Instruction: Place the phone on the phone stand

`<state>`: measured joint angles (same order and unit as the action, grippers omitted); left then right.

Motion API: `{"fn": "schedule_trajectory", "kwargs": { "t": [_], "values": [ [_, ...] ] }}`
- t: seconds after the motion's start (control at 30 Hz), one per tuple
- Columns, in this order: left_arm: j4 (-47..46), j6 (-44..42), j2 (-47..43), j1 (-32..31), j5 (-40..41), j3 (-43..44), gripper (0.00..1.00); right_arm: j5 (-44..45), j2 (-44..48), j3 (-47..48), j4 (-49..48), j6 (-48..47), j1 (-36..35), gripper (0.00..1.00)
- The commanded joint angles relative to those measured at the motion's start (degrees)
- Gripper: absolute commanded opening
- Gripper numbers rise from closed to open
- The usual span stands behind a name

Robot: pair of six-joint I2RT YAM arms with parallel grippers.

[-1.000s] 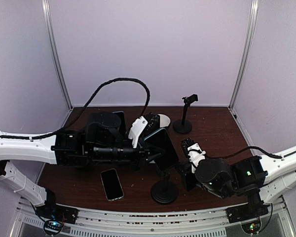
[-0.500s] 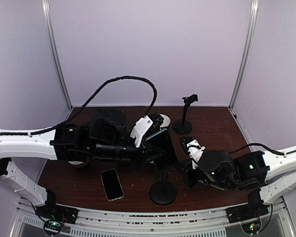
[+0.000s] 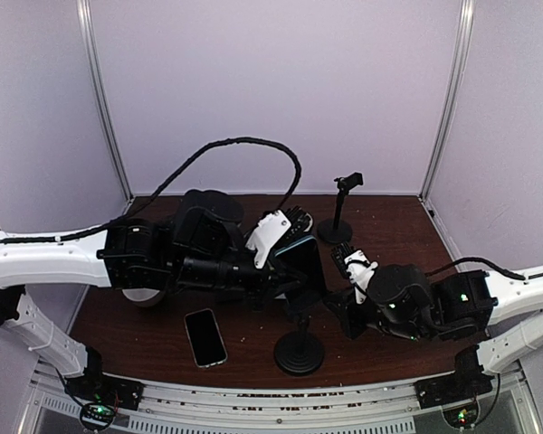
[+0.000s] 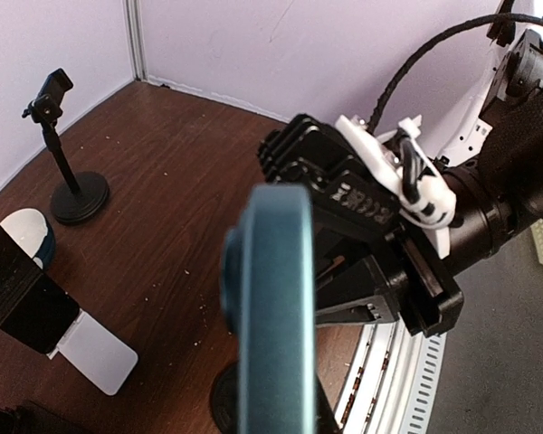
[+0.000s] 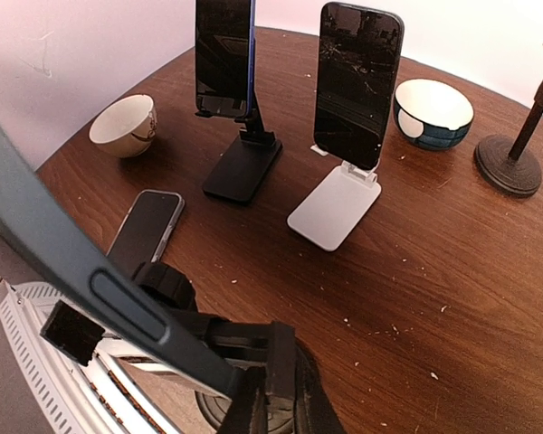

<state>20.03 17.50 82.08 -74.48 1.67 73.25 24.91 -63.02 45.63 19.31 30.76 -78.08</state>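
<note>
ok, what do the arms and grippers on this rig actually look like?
Both arms have long white links and chunky black joint housings. The left arm trails a thick black braided cable arching overhead; the right arm carries a thinner black cable and green lights. The left gripper and right gripper are black, ribbed, each with a white bracket.

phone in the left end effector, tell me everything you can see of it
The slim phone with a dark teal rim and a glossy black face is gripped near its upper end by the left end effector. It is tilted, with the dark face showing from above. Seen edge-on it has a rounded, matte rim, and one long side button shows in the right wrist view. It is off the table, above the black round-base phone stand, with its lower end at the stand's clamp. I cannot tell whether it is seated there.
</note>
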Motion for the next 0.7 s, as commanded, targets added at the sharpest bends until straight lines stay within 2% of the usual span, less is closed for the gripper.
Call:
{"fn": "schedule_trajectory", "kwargs": {
  "t": [0.0,0.23,0.37,0.5,0.67],
  "values": [
    [31.6,-4.1,2.7,-0.6,-1.8,-0.9,0.0,14.9,2.3,1.8,12.4,-0.1,4.3,0.0],
    [36.5,-4.4,4.4,-0.7,-3.1,0.4,0.0,14.4,3.3,1.0,13.3,-0.5,5.1,0.0],
    [36.4,-3.5,8.9,-0.7,-2.5,3.7,0.0,12.8,2.2,2.1,10.3,-1.9,5.1,0.0],
    [34.0,-1.0,10.1,-0.9,2.1,4.0,0.0,10.6,0.5,1.8,9.1,-1.6,5.0,0.0],
    [33.6,4.4,9.1,-1.1,13.0,3.4,0.0,9.5,0.7,1.5,7.5,-3.8,4.2,0.0]
  ]
}}
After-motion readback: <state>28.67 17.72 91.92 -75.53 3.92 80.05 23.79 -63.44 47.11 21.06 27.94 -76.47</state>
